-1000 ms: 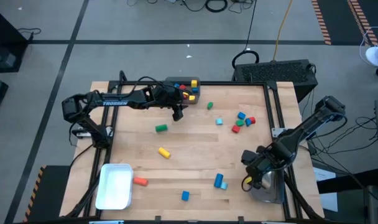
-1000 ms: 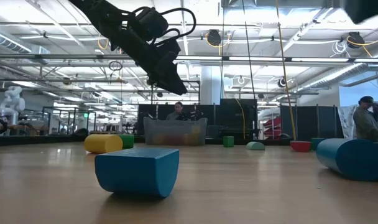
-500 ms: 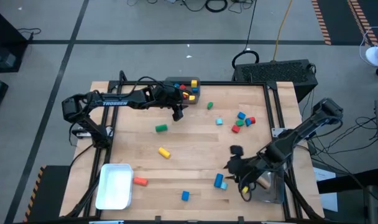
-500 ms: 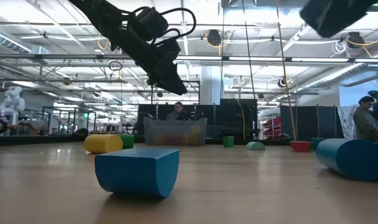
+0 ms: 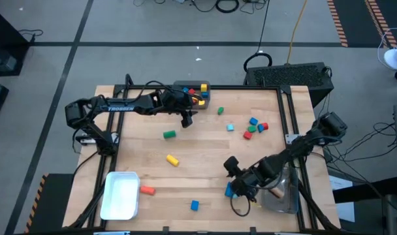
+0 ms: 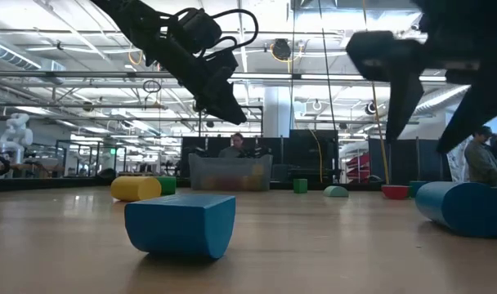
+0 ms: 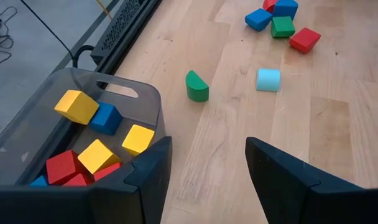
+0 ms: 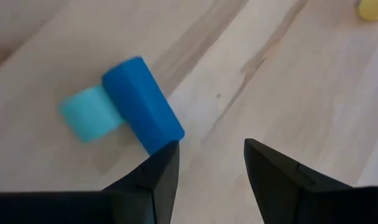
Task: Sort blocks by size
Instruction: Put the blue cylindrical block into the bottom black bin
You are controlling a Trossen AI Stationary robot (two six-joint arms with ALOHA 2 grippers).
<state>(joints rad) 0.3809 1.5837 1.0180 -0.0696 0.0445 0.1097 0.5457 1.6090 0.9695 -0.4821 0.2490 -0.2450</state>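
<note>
right gripper: swung left from lower-right bin, jaws apart, empty, now over blue bar at lower centre | left gripper: unmoved, apart, upper centre | next: likely grasp bar

The left arm reaches across the far side of the table, its left gripper hanging above the surface with jaws parted and empty. The right arm stretches in low from the middle of the right side, its right gripper pointing downward, fingers spread, gripping nothing.
</note>
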